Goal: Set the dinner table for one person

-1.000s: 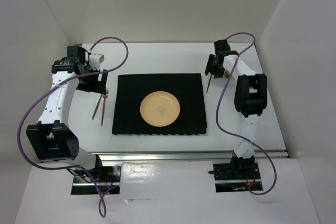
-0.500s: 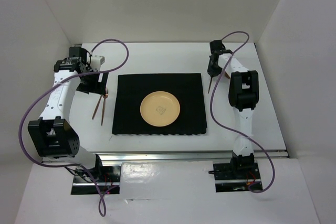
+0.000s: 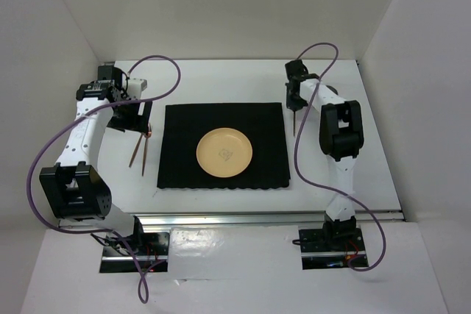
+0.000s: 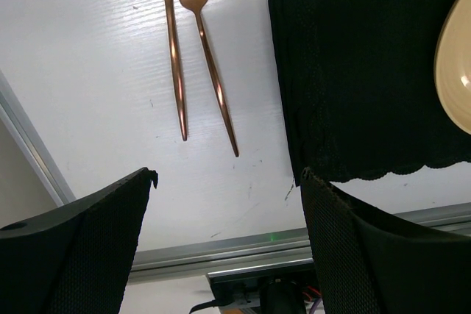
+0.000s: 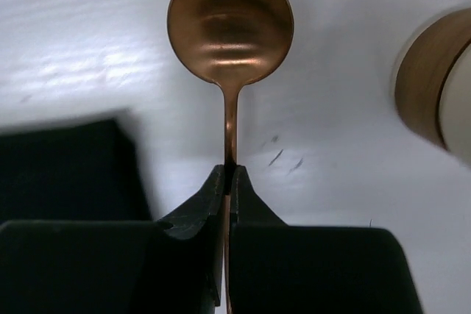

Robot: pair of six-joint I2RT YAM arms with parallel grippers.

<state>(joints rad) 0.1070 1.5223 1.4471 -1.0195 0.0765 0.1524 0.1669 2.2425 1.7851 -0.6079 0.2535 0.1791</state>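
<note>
One plate (image 3: 224,152), one placemat (image 3: 184,137), one fork (image 4: 212,71), one knife (image 4: 175,49), one spoon (image 5: 230,23)

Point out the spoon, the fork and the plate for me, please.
spoon (image 5: 229,23), right wrist view, middle of its bowl.
fork (image 4: 213,73), left wrist view, middle of its handle.
plate (image 3: 224,152), top external view, centre.

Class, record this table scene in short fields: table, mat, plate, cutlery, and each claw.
table: white, metal rail at near edge
mat: black, mid-table
plate: yellow, on the mat
fork, knife: side by side, left of the mat
left claw: open, empty, above the table
right claw: shut on the handle of the spoon
spoon position: right of the mat
</note>
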